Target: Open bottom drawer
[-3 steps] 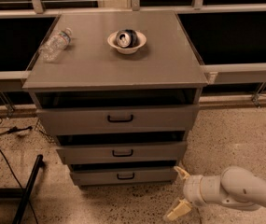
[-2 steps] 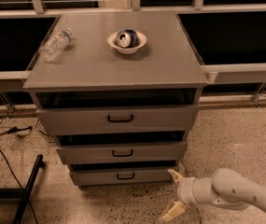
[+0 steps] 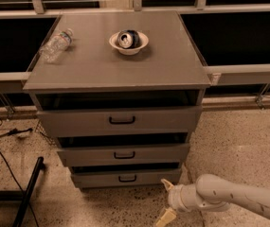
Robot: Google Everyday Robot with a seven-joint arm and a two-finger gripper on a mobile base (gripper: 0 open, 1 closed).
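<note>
In the camera view, your gripper (image 3: 166, 201), fingers (image 3: 166, 185) spread wide and holding nothing, has crept left toward the bottom drawer (image 3: 96, 178) at the cabinet's (image 3: 115, 65) foot, closing in but not yet reaching its handle (image 3: 127, 178).

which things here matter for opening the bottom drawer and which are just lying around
For the job: bottom drawer; its black loop handle; gripper, low to the drawer's right, fingers apart.

Lying about: plastic bottle and bowl holding a crushed can, on the cabinet top; top drawer; middle drawer.
</note>
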